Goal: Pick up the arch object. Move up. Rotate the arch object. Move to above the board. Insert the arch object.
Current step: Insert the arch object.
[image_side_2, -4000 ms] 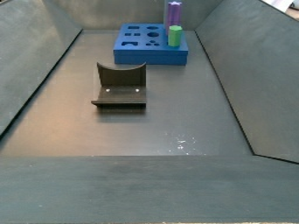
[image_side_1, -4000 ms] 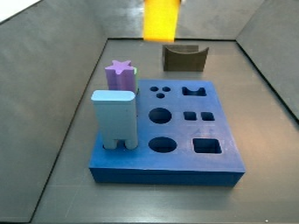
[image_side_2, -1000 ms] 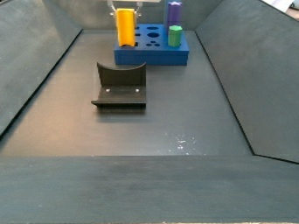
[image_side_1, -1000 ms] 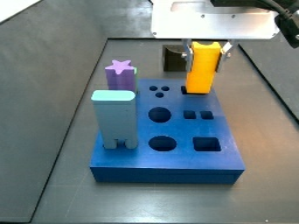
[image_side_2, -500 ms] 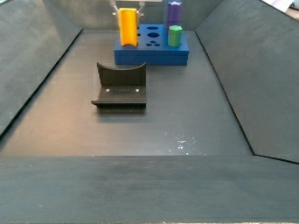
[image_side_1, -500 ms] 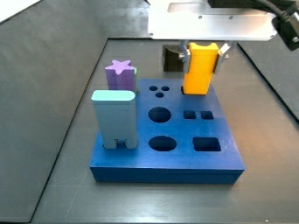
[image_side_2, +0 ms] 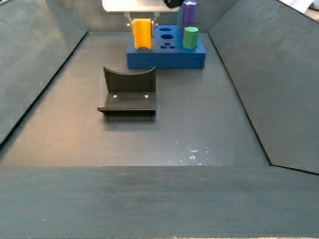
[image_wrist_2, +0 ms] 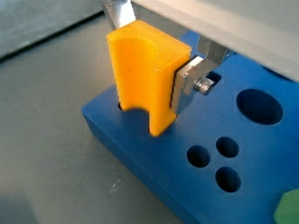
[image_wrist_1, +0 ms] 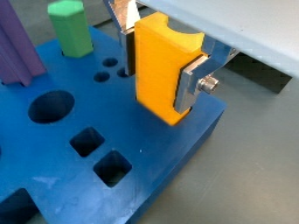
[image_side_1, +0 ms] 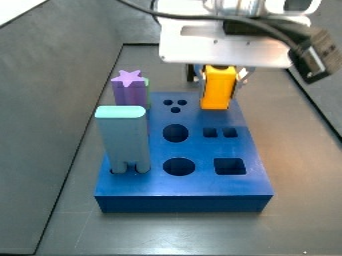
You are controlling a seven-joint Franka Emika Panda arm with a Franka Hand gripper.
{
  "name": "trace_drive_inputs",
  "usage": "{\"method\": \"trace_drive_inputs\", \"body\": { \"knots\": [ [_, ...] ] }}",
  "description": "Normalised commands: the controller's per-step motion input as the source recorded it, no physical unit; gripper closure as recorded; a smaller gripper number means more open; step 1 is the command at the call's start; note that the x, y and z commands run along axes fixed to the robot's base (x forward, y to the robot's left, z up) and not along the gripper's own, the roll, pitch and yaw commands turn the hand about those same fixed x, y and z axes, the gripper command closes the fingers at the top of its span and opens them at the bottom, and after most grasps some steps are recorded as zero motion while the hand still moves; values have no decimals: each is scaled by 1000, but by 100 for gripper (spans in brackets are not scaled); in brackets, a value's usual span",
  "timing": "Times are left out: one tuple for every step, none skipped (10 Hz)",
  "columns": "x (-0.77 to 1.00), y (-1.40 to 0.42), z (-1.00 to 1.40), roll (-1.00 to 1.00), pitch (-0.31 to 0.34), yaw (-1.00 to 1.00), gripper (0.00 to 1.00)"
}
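- The gripper [image_wrist_1: 158, 63] is clamped on the arch object [image_wrist_1: 163, 72], its silver fingers [image_wrist_1: 193, 84] pressed flat against two opposite sides of the block; both wrist views show this grip.
- The arch object is a tall yellow-orange block, held upright. In a wrist view [image_wrist_2: 146, 77] its lower end shows a notch with two legs, both legs over the board, just inside its edge.
- In a side view the gripper [image_side_1: 221, 78] hangs under a white housing, and the arch object [image_side_1: 218, 87] sits over the far end of the board [image_side_1: 201, 190], close to the crown-shaped hole. Whether its lower end touches the board I cannot tell.
- The board is a thick blue slab with round and square holes in its top [image_wrist_1: 152, 179]; in a wrist view [image_wrist_2: 263, 144] three small round holes and one larger round hole show just beside the held block.
- A pale blue block [image_side_1: 120, 137] stands upright in the board at its near left corner, and a purple star peg [image_side_1: 128, 86] stands behind it.
- In a wrist view a green peg [image_wrist_1: 69, 27] stands in the board, with the purple peg [image_wrist_1: 17, 48] next to it.
- In a side view the arch object [image_side_2: 144, 34], green peg [image_side_2: 192, 37] and purple peg [image_side_2: 188, 14] rise from the board [image_side_2: 169, 59] at the far end of the bench.
- A dark brown block with a curved notch [image_side_2: 127, 93] lies on the bench floor, well apart from the board.
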Motion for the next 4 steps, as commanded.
{"method": "trace_drive_inputs", "body": {
  "knots": [
    [0, 0, -637, 79, 0, 63, 100],
    [0, 0, -17, -40, -50, 0, 100],
    [0, 0, 0, 0, -6, 0, 100],
    [-17, -114, 14, 74, -34, -11, 100]
  ]
}}
